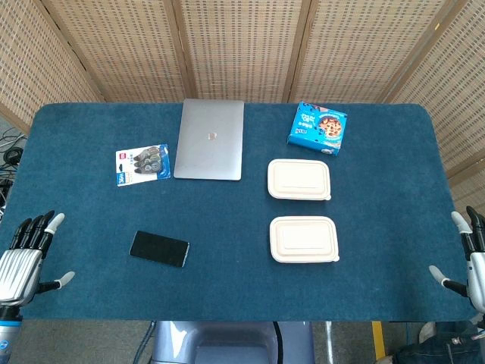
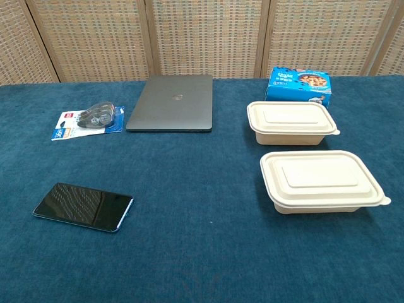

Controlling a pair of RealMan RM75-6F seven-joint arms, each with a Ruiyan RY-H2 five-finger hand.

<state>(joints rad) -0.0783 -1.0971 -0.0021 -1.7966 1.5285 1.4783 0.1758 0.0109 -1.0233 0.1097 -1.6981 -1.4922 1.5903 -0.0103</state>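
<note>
Left robot hand [image 1: 23, 262] sits at the near-left edge of the blue counter [image 1: 227, 227], fingers spread wide, holding nothing; nearest item is the black phone [image 1: 159, 248], lying flat and well apart from it. Right robot hand [image 1: 471, 258] at the near-right edge, only partly in the head view, fingers apart and empty, nearest the closer lidded container [image 1: 304, 240]. Behind that: a second lidded container [image 1: 298, 180], a blue cookie box [image 1: 318, 127], a closed grey laptop [image 1: 210, 139], and a blister pack [image 1: 142, 164] left of the laptop.
</note>
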